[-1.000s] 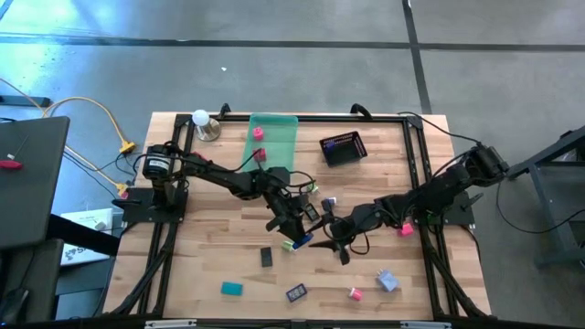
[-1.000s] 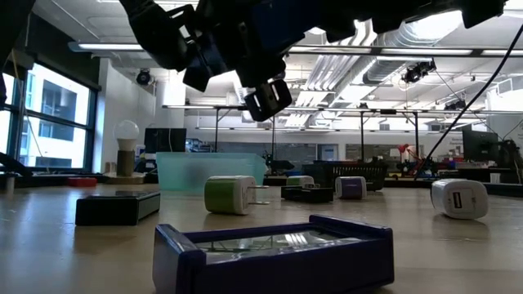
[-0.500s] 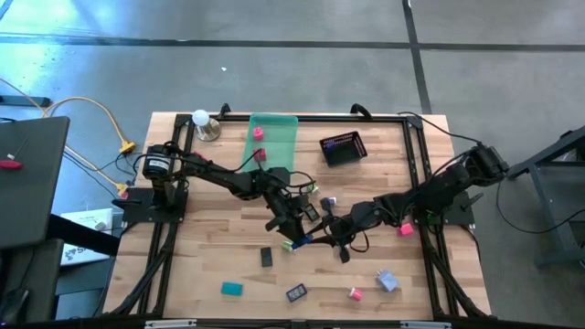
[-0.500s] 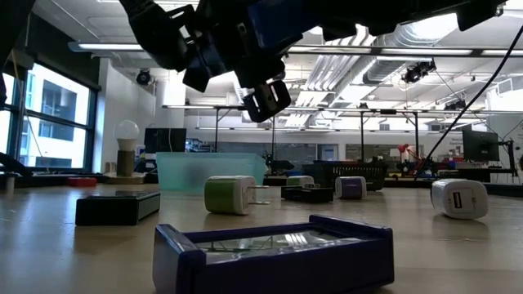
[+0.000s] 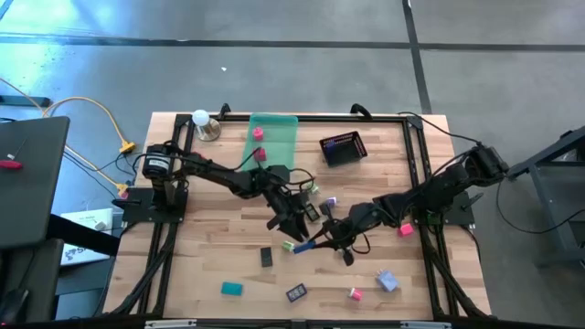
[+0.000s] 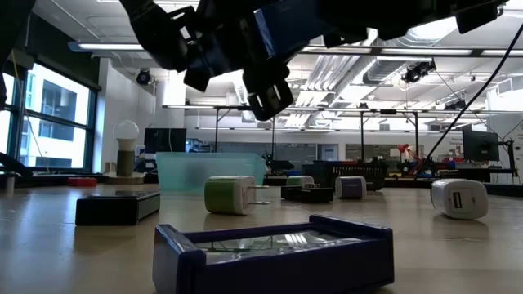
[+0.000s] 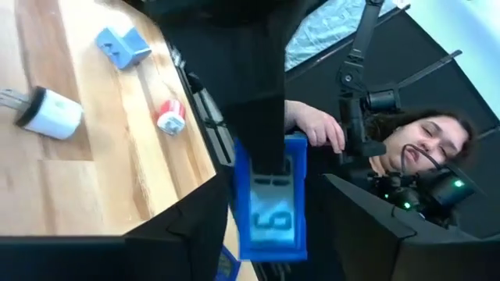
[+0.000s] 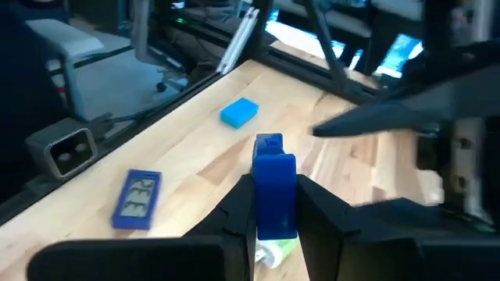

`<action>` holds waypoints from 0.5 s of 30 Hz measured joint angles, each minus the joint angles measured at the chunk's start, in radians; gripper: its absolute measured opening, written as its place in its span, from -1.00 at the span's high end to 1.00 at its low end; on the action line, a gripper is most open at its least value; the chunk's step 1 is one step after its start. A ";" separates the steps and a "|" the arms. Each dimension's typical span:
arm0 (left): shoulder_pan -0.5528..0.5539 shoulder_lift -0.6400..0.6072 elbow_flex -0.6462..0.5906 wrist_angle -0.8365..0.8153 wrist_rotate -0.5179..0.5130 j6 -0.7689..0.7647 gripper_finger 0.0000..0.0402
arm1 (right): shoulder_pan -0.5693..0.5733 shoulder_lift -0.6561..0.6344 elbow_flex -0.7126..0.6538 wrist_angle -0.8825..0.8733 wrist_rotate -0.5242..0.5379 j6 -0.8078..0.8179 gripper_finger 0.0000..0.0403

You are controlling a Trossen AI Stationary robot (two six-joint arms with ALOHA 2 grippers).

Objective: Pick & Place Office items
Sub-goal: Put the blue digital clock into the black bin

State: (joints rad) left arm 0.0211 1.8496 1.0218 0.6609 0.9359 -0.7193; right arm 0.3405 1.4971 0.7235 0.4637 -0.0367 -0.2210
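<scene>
Progress is slight: two pink pieces [image 5: 258, 133] lie in the green tray [image 5: 274, 123], nothing shows in the mesh basket [image 5: 343, 146], and most items remain scattered over the table [image 5: 210, 247]. At table centre the right gripper [image 5: 315, 241] is clamped on a blue block [image 8: 273, 191], held above the wood. The left gripper [image 5: 294, 226] sits just beside it, fingers parted around that block. Whether the left fingers touch the block cannot be told. A green-and-white piece [image 5: 291, 245] lies partly hidden beneath.

The right gripper [image 5: 315, 243] has clamped its jaws on the blue piece [image 8: 273, 191], while the left gripper [image 5: 294, 230] loosened.
</scene>
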 joint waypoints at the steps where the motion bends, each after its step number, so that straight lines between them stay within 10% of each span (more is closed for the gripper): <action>1: 0.007 0.000 0.000 -0.004 0.005 0.000 -0.02 | 0.001 0.000 0.000 -0.004 -0.004 0.008 0.71; 8: 0.076 0.000 0.000 -0.006 0.127 -0.049 -0.09 | 0.042 -0.037 0.024 -0.171 0.149 0.035 0.71; 15: 0.121 0.000 -0.010 -0.010 0.277 -0.114 -0.09 | 0.043 -0.088 0.211 -0.735 0.368 0.192 0.71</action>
State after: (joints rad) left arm 0.1426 1.8496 1.0115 0.6514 1.2126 -0.8329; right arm 0.3837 1.4095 0.9341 -0.2713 0.3314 -0.0286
